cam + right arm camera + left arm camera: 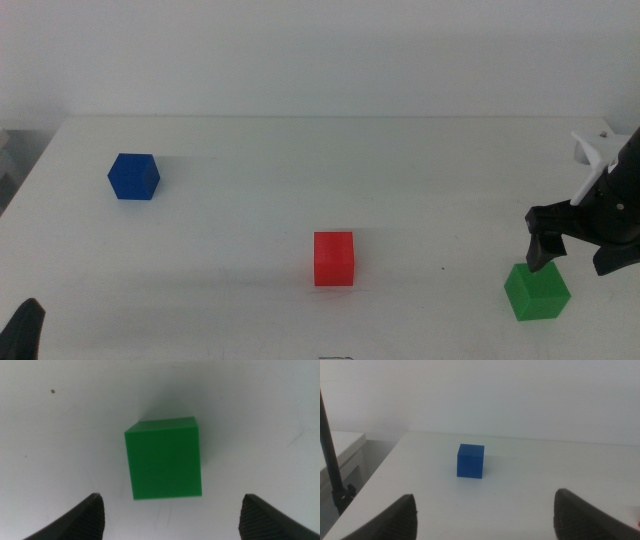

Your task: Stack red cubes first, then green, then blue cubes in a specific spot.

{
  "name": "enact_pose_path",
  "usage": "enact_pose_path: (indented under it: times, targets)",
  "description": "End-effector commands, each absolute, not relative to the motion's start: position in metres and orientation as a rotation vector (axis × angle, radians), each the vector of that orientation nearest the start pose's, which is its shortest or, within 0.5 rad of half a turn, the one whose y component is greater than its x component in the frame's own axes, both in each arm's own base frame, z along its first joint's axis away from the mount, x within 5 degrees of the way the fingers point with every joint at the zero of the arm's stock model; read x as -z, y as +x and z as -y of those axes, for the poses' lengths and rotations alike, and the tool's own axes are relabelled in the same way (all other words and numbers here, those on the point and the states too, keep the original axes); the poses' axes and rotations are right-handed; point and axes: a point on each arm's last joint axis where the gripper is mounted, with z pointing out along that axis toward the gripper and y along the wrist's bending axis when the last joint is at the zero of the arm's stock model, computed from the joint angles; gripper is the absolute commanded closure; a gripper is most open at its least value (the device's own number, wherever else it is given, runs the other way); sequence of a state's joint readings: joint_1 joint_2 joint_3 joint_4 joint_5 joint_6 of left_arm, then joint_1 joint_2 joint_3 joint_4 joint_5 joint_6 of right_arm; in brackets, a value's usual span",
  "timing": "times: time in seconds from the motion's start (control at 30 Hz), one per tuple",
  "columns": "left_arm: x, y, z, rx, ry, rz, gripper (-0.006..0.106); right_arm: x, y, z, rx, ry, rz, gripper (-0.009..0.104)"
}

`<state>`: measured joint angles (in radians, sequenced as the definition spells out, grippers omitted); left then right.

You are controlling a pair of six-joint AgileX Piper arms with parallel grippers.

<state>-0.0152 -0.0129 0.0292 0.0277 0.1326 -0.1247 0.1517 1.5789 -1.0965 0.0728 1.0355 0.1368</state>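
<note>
Over the white table [300, 150], middle view: right gripper [575, 255] hangs above the green cube [536, 291] at the near right, red cube [333, 258] centre, blue cube [133, 176] far left; left gripper [24, 330] waits at the bottom-left corner. Left wrist: jaws spread wide, empty, blue cube [470, 460] ahead. Right wrist: jaws wide apart, nothing gripped, green cube [164, 458] between and beyond them on the table.
</note>
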Motion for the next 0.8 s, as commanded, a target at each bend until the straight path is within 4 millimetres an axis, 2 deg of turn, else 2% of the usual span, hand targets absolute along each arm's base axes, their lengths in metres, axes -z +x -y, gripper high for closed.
enact_pose_path:
  times: [0.0,0.5,0.77]
  targets:
    - [-0.202,0.055,0.001,0.102,-0.067,-1.522,0.007,-0.252,0.292,-0.047,-0.125,0.011,-2.935,0.012]
    - [-0.202,0.055,0.001,0.102,-0.067,-1.522,0.007,-0.230,0.303,-0.049,-0.113,0.012,-2.976,0.022]
    - [-0.202,0.055,0.001,0.102,-0.067,-1.522,0.007,-0.220,0.307,-0.049,-0.096,-0.008,-3.011,0.022]
